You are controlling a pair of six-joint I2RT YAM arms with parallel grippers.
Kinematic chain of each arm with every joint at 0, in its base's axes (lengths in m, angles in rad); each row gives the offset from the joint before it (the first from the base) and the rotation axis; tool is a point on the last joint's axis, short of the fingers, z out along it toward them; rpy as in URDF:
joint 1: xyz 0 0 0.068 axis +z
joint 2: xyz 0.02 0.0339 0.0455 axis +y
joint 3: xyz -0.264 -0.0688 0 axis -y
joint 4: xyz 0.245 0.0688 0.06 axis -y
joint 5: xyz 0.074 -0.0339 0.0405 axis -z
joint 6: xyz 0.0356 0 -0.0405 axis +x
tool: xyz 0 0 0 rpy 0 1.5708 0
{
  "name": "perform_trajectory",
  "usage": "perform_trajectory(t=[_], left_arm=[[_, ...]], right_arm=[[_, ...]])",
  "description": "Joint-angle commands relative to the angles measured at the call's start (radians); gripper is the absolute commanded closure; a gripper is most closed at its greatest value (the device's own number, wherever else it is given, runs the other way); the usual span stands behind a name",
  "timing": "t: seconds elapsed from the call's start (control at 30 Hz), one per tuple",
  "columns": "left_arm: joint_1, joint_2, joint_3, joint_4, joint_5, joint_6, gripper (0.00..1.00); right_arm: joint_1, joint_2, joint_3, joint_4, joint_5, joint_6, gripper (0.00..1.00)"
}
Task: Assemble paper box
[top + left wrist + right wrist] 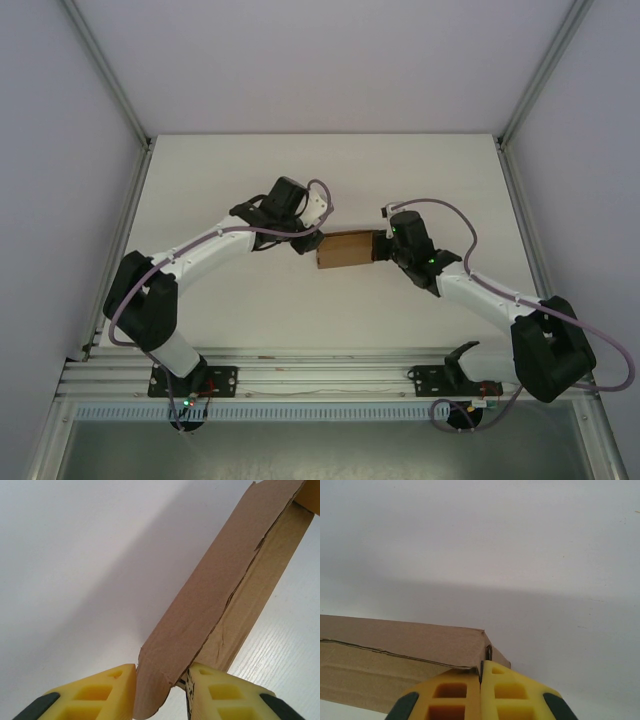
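The paper box (345, 250), a small brown cardboard box, is held up above the middle of the white table between my two grippers. My left gripper (308, 242) is at its left end. In the left wrist view the box (225, 575) runs away from the gripper (162, 668), and a rounded end flap and the wall beside it stand between the yellow fingers (107, 690), which touch the cardboard on both sides. My right gripper (385, 247) is at the box's right end. Its fingers (450, 692) are pressed together at the corner of the box (395, 640), with a thin dark cardboard edge pinched between the tips of the gripper (481, 663).
The white table (250, 180) is bounded by grey walls and aluminium posts (105, 70) at the left and right. A metal rail (320, 375) carries both arm bases along the near edge.
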Motion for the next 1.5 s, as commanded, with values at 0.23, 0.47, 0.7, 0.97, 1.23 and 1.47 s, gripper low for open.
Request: perform_trajectory(t=[0.23, 0.47, 0.7, 0.97, 1.23, 1.47], left_arm=[[0.007, -0.001, -0.012, -0.028, -0.049, -0.022, 0.80], [0.004, -0.007, -0.021, -0.012, -0.034, -0.114, 0.99], [-0.009, -0.004, -0.002, 0.015, 0.010, -0.381, 1.00], [-0.009, -0.002, 0.011, -0.022, 0.042, -0.617, 1.00], [-0.008, 0.037, 0.068, -0.061, 0.082, -0.685, 1.00], [0.003, 0.069, 0.079, -0.020, 0.169, -0.754, 1.00]], right_arm=[[0.010, 0.002, 0.018, -0.125, 0.006, 0.016, 1.00], [0.022, 0.004, 0.024, -0.135, 0.023, 0.020, 1.00], [0.085, 0.013, 0.031, -0.157, 0.143, 0.044, 1.00], [0.130, 0.003, 0.031, -0.197, 0.249, 0.112, 1.00], [0.135, 0.002, 0.012, -0.184, 0.236, 0.166, 1.00], [0.137, 0.003, 0.016, -0.189, 0.234, 0.173, 1.00]])
